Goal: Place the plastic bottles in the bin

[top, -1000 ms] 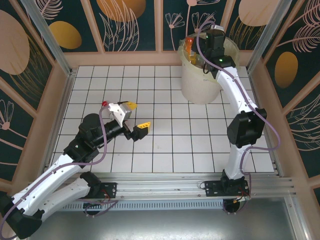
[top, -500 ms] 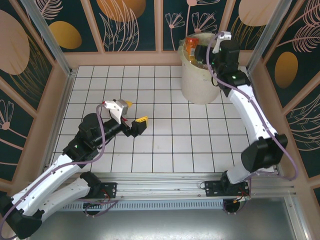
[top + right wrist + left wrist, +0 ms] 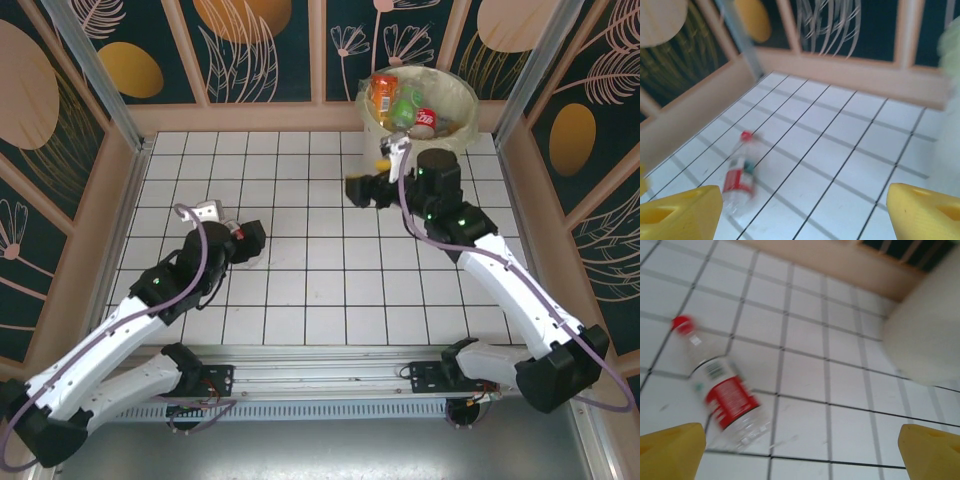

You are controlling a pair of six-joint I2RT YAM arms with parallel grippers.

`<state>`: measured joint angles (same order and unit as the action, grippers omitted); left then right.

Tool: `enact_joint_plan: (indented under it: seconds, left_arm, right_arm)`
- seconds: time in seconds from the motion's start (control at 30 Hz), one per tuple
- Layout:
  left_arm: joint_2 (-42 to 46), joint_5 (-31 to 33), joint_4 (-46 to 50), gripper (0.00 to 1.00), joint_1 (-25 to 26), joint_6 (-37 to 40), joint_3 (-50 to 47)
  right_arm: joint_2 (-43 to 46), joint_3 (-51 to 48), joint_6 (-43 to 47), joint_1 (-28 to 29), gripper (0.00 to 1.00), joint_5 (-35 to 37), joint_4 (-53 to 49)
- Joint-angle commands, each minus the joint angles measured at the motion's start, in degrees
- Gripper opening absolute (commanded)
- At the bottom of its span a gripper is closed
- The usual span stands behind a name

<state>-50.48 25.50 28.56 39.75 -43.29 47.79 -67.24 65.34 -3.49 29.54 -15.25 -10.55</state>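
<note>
White tiled table [image 3: 320,290], walled by patterned panels: the bin [image 3: 372,128] stood at 1 o'clock with several plastic bottles [image 3: 405,100] inside. One red-labelled bottle [image 3: 726,399] lay on its side at 10 o'clock from the left gripper [image 3: 801,450], whose jaws were spread wide. The right gripper [image 3: 802,210], equally spread and empty, hung at the bin's 8 o'clock.

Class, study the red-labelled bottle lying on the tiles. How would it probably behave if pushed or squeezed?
The bottle lies on its side and looks round, so a sideways push would probably roll it. It seems clear and empty, so likely light, skidding easily on the smooth tiles. Its thin walls may dent when squeezed.
</note>
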Motion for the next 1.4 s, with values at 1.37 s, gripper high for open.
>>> enact_joint_plan:
  seconds: [1.37]
  left_arm:
    - [-49.1, -23.46, -17.6, 0.87, -33.99, 8.24, 11.91]
  right_arm:
    - [14.33, -21.66, -6.13, 11.72, 0.86, 0.37, -1.12]
